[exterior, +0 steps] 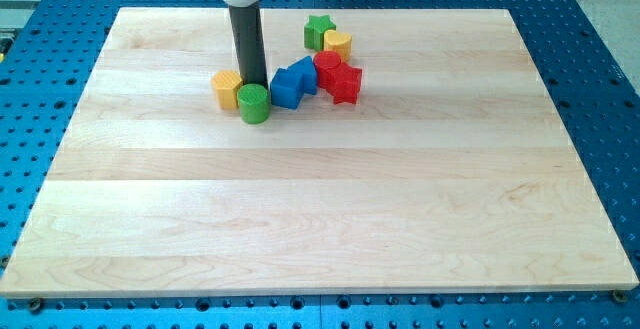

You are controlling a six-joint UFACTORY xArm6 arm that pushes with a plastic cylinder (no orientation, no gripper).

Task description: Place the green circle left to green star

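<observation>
My tip comes down from the view's top as a dark rod and ends right behind the green circle, so the very end is partly hidden by that block. There are no jaws on this arm, only the rod, so nothing is being held. The green circle sits on the pale wooden worktop, toward the view's top and a bit left of the middle. The yellow block is just beside it on the view's left and looks to be touching it. The blue block is just to the view's right of the rod and the green circle. Next to the blue block are a red round block and a red star, all bunched close together. The green star is higher up in the view, to the right of the green circle and apart from it. A yellow heart-shaped block sits right beside the green star, on its right. A blue table with many small holes lies around the worktop.
</observation>
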